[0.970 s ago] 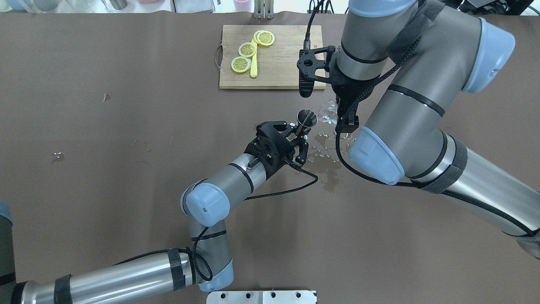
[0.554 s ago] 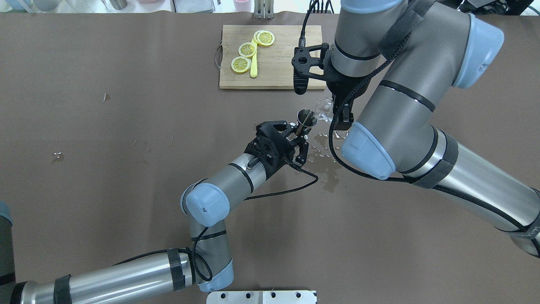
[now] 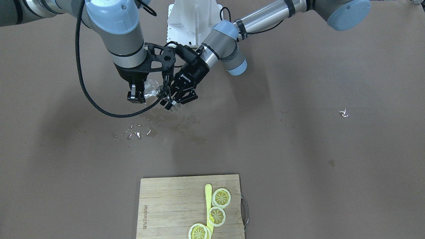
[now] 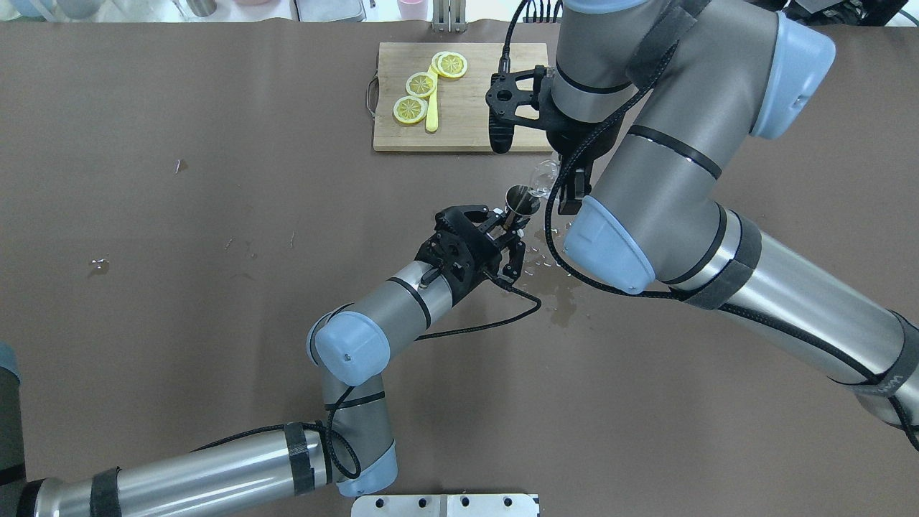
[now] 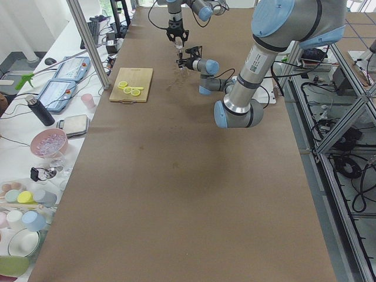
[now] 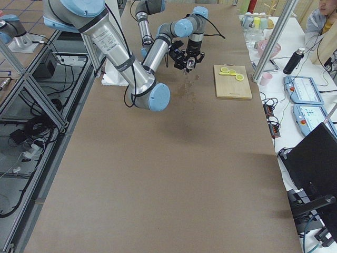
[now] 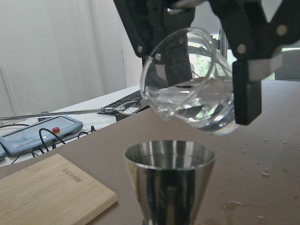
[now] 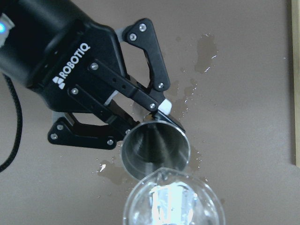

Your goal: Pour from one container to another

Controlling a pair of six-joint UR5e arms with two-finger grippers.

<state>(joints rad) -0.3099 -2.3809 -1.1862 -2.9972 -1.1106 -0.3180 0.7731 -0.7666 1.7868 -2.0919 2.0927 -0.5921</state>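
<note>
Left pincer [image 4: 511, 223]: closed narrow on the lower part of the metal cup [image 4: 522, 199]; held it mouth up, clear of the table [image 4: 215, 215].
Right pincer [image 3: 148, 89]: clamped on the clear glass [image 7: 190, 91] from both sides; held it tipped, lip down toward the left pincer.
Clear glass: hung just above and beside the left pincer's fingertips, spout over the cup's rim; carried water pooled on its low side.
Gap between the two vessels: showed as a thin sliver in the left wrist view; could not tell whether any stream ran.
Hidden: cup's stem buried between the left fingers [image 8: 161, 89]; its foot cut off at the bottom of the left wrist view.
Also hidden: one right finger covered by the arm's own wrist from overhead; the glass's base cut off at the lower edge of the right wrist view.
Side views: showed both pincers too small to judge.
Wet patch [image 4: 560, 291]: spread under both pincers and toward the robot from them, with scattered drops.
Cutting board [image 4: 467, 115]: lay beyond the right pincer, away from the robot; near edge overlapped by that arm's wrist from overhead, height between them unclear.
Lemon slices [image 4: 421, 84]: sat on the board's far part, well apart from either pincer.
Open room: bare table stretched wide outward from the left pincer.
</note>
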